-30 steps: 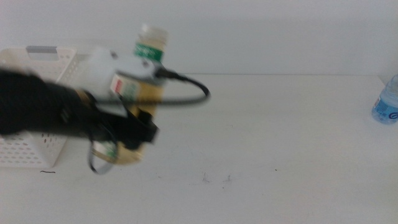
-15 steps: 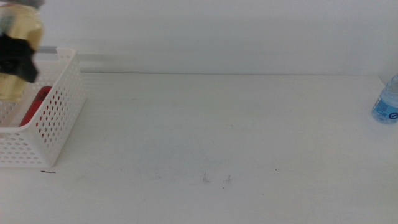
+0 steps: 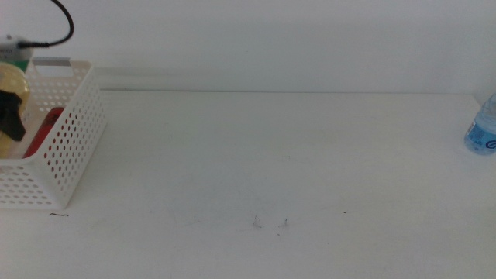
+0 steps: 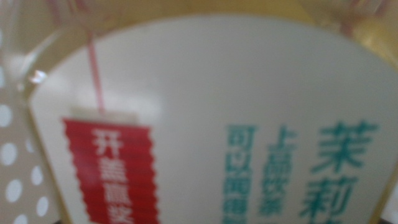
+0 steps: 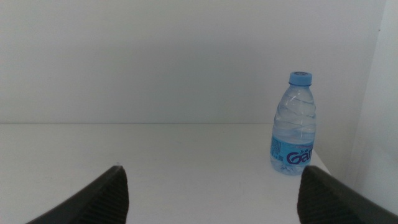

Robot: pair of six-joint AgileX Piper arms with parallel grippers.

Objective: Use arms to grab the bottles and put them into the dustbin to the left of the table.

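The left gripper (image 3: 11, 122) pinches the tea bottle (image 3: 11, 87) over the basket (image 3: 68, 143), where a red can (image 3: 43, 132) lies; release seems next; the right gripper (image 5: 211, 186), jaws spread, faces the water bottle (image 5: 293, 124), far from the basket

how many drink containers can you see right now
3. Yellow tea bottle held by the left gripper over the basket; red cola can inside it; water bottle at the table's far right edge.

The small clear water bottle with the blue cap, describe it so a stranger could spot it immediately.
Look along the large plain white tabletop to its far right edge. The small clear water bottle stands upright there, alone, with a blue cap and blue lettering on its label.
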